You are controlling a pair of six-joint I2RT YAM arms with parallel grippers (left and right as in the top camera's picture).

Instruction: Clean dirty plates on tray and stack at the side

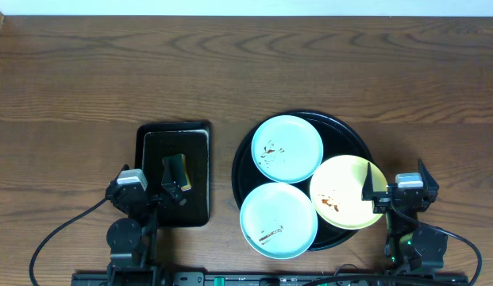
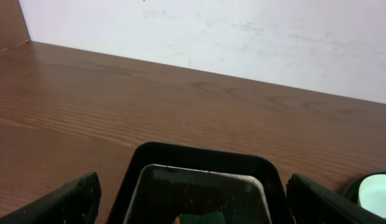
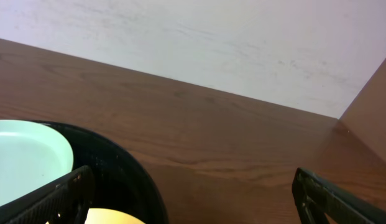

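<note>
**Both end effectors spread wide, three smeared plates on the round tray**

Overhead: The large round glossy black tray [image 1: 353,131] sits right of centre on the brown wood-grain surface [image 1: 246,63]. It carries an upper pale blue round plate [image 1: 287,148], a lower pale blue round plate [image 1: 279,220] and a pale yellow round plate [image 1: 345,191], all with brown smears. The lower blue and yellow plates overhang the rim. The right end effector [image 1: 398,191] stands with fingers apart and holds nothing; its inner finger is over the yellow plate's right edge. The left end effector [image 1: 143,193], also apart and holding nothing, straddles the near end of a smaller rectangular black tray [image 1: 147,159] holding a yellow and green block [image 1: 176,171]. The far half of the surface lies bare.

Left wrist: The rectangular tray's rim [image 2: 199,152] lies between the spread fingers [image 2: 62,202]; a blue plate [image 2: 376,193] shows at far right.

Right wrist: Between the fingers [image 3: 342,202] curves the round tray's rim [image 3: 118,180], with a blue plate [image 3: 25,155] to the left and the yellow plate [image 3: 115,218] nearest.
</note>
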